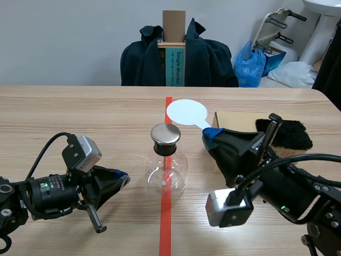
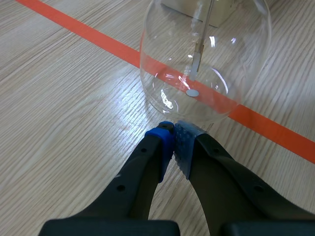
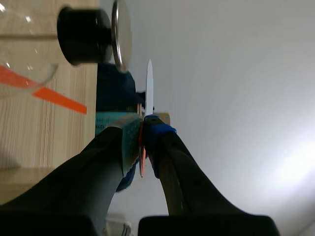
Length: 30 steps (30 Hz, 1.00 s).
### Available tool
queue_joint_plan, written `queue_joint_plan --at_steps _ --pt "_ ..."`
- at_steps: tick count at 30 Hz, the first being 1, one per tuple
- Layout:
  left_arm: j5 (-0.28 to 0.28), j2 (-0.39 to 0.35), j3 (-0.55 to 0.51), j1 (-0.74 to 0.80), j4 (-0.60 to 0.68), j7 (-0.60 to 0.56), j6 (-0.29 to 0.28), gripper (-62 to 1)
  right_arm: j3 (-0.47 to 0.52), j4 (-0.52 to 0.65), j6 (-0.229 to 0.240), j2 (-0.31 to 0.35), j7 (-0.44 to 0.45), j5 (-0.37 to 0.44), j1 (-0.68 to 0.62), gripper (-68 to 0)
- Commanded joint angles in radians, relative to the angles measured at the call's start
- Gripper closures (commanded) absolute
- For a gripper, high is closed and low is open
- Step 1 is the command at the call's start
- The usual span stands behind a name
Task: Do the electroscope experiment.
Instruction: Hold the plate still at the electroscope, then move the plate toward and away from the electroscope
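Note:
A clear glass flask electroscope with a black stopper and a metal disc cap stands on the red tape line mid-table. Inside the bulb hang a rod and foil strip. My right gripper is shut on the handle of a white round paddle, held just behind and right of the cap; seen edge-on as a thin white paddle ahead of the right gripper, beside the metal cap. My left gripper is shut on nothing, its tips close to the bulb's base; left gripper.
A cardboard box with a black fur piece on it sits right of the flask. Behind the table's far edge is a chair draped with a dark jacket and an upright box.

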Motion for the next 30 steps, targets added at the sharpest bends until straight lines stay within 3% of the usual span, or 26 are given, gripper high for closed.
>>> queue_joint_plan --at_steps 1,8,14,21,30 --pt "-0.01 0.007 -0.01 -0.001 0.021 -0.017 -0.002 -1.7 0.009 0.016 -0.009 0.008 -0.051 0.014 0.022 -0.7" --pt "-0.01 0.007 -0.01 -0.001 0.021 -0.017 -0.002 -1.7 0.027 0.016 -0.009 0.008 -0.296 0.014 0.022 -0.7" --pt "-0.01 0.007 -0.01 -0.001 0.021 -0.017 -0.002 -1.7 0.03 0.016 -0.009 0.008 -0.418 0.014 0.023 -0.7" --pt "-0.01 0.007 -0.01 -0.001 0.021 -0.017 -0.002 -1.7 0.029 0.016 -0.009 0.008 -0.379 0.012 0.022 -0.7" --pt "-0.01 0.007 -0.01 -0.001 0.021 -0.017 -0.002 -1.7 0.029 0.016 -0.016 0.008 -0.118 0.006 0.023 -0.7"
